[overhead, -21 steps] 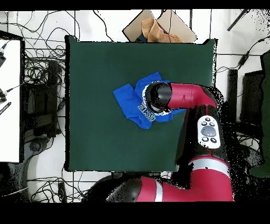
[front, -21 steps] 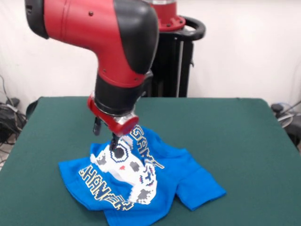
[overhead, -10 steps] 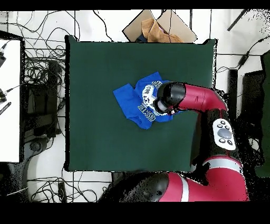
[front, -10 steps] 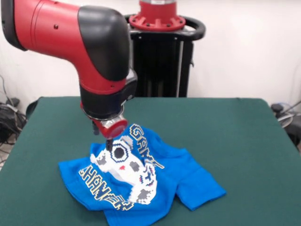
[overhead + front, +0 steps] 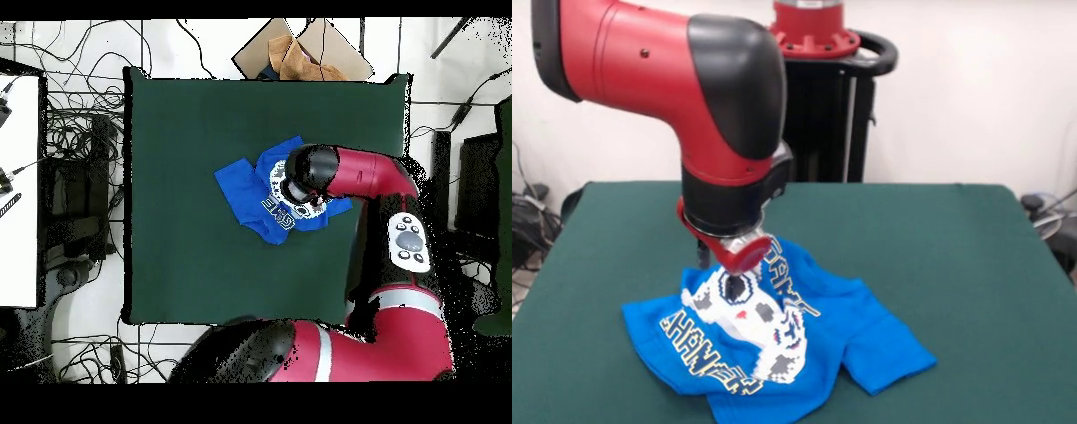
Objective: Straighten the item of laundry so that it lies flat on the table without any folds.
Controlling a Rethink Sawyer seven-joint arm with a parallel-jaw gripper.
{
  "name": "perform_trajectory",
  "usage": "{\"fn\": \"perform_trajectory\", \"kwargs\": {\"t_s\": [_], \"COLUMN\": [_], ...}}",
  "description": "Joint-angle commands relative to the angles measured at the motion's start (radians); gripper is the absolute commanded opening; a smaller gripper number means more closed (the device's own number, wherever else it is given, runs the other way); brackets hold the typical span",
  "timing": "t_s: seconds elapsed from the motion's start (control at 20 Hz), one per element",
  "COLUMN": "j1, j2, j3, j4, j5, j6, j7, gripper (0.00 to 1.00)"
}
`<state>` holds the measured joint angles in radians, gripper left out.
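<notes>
Front view: the red and black arm comes down from the top and ends just above the raised middle of the blue T-shirt. The hand sits under the red wrist ring, its dark tip down at the white-grey controller print; whether it is wide, narrow or pinching cloth cannot be told, since the wrist hides most of it. The shirt lies crumpled on the green desk, toward 6 o'clock of the picture, its print bunched into a hump at the middle. One sleeve spreads flat toward 4 o'clock, and a rumpled edge with yellow-white lettering runs toward 8 o'clock.

Overhead view: the shirt lies slightly toward 2 o'clock from the middle of the desk. The arm reaches in from 4 o'clock, and its black end covers the shirt's right part, so the hand itself does not show. Blue cloth spreads out toward 9 o'clock from under the arm. Cables lie on the floor beyond the desk's 9 o'clock edge, and a cardboard box sits past its 12 o'clock edge.
</notes>
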<state>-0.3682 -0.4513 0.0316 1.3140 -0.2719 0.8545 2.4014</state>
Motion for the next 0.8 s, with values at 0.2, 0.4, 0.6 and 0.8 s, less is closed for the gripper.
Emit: {"fn": "perform_trajectory", "kwargs": {"t_s": [0.2,0.4,0.6,0.8], "j1": [0.066,0.099,0.131,0.168], "j2": [-0.012,0.015,0.029,0.038], "j3": [0.057,0.046,0.034,0.019], "j4": [0.028,0.057,0.04,0.022], "j5": [0.057,0.064,0.077,0.122], "j6": [-0.052,-0.123,-0.102,-0.067], "j7": [0.085,0.142,0.159,0.22], "gripper": [1.0,1.0,1.0,0.0]}}
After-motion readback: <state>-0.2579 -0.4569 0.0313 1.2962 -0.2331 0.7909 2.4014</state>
